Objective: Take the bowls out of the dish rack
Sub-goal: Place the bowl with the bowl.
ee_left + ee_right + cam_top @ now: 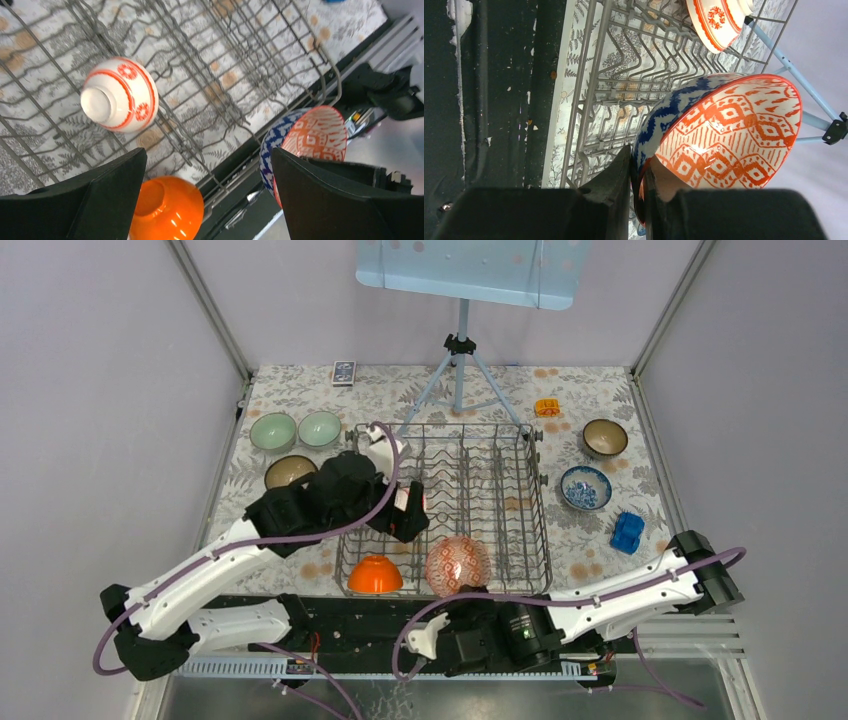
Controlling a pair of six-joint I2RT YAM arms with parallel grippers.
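The grey wire dish rack [500, 455] fills the middle of the table. An orange bowl [375, 575] lies upside down in its near left corner. A white bowl with red marks [120, 94] sits upside down further back on the left. My right gripper [638, 160] is shut on the rim of a bowl [729, 132] that is blue-and-white outside and red-and-white inside. This held bowl [458, 565] is tilted on edge at the rack's near side. My left gripper [208, 152] hangs open over the rack, above the orange bowl [167, 210], touching nothing.
Two pale green bowls [272, 432] [320, 428] and a brown bowl [290, 472] stand on the table left of the rack. Another brown bowl [605, 438] and a blue patterned bowl [585, 487] stand to the right. A tripod [460, 370] stands behind the rack.
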